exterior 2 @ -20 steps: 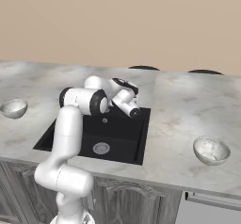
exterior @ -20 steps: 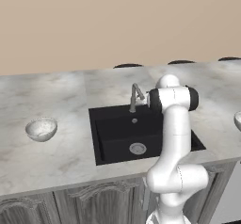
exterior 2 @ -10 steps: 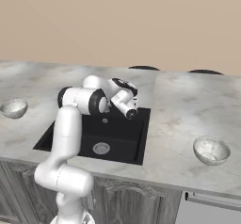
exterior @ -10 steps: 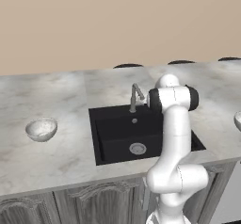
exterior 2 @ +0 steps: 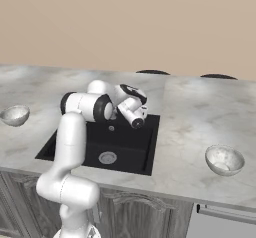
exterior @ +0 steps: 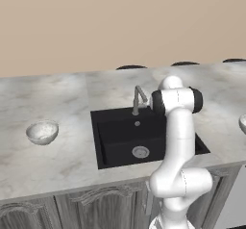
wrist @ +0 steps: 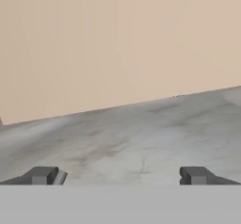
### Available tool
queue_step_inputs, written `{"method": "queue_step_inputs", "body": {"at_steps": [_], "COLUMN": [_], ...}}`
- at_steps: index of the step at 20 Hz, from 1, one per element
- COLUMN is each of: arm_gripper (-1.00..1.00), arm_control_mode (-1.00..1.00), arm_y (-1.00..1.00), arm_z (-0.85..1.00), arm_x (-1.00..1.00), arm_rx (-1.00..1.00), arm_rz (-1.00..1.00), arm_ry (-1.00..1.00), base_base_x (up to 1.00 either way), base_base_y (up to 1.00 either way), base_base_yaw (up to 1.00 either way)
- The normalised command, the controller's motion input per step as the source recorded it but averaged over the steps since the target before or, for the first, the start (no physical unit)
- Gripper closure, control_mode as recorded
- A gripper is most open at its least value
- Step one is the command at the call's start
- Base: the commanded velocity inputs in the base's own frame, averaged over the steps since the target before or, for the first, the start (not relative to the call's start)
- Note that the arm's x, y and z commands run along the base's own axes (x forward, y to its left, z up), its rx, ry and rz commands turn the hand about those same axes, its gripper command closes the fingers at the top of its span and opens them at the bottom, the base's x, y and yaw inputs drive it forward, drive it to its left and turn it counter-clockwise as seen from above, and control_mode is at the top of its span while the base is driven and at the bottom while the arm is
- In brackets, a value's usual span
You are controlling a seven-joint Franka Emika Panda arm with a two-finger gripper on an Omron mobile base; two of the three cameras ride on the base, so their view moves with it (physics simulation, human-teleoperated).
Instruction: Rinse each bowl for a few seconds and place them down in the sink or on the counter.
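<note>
One speckled bowl [exterior: 42, 132] sits on the counter [exterior: 57, 160] left of the black sink [exterior: 117, 151]; it shows too in the right base view as the bowl [exterior 2: 15, 115]. The other bowl [exterior 2: 224, 159] stands on the counter right of the sink [exterior 2: 130, 157], and it sits at the frame edge in the left base view [exterior: 243, 123]. My gripper [exterior 2: 138, 122] hovers over the back of the basin, near the faucet [exterior: 138, 98], far from both bowls. In the hand view the gripper [wrist: 120, 176] is open, with nothing between its fingertips [wrist: 44, 176].
The hand view looks along bare marbled counter [wrist: 141, 138] toward a beige wall [wrist: 117, 44]. A round metal drain [exterior: 140, 152] lies in the basin floor. Grey cabinet doors [exterior: 96, 209] run below the counter's front edge.
The hand has shifted only slightly above the sink. Its jaws stay wide open and both bowls are where they were.
</note>
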Motion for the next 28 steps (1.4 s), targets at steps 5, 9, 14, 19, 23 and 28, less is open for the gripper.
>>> {"method": "queue_step_inputs", "body": {"at_steps": [5,9,14,19,23,28], "arm_gripper": [-1.0,-1.0,-1.0,-1.0,-1.0,-1.0], "arm_control_mode": [-1.0,-1.0,-1.0,-1.0,-1.0,-1.0], "arm_y": [-0.85,-0.76,-0.56,-0.25,-0.22,-0.22], "arm_z": [-0.68,-0.57,0.02,0.72,0.83,0.87], "arm_x": [-0.06,-0.18,-0.3,-0.48,-0.51,-0.36], "arm_rx": [0.03,0.03,0.09,0.16,0.15,0.13], "arm_rz": [-0.04,0.0,0.0,0.0,0.0,0.0], "arm_ry": [0.06,0.09,0.01,-0.03,-0.01,0.0], "base_base_x": [0.0,0.0,0.0,0.0,0.0,0.0], "base_base_y": [0.0,0.0,0.0,0.0,0.0,0.0], "base_base_yaw": [0.0,0.0,0.0,0.0,0.0,0.0]}}
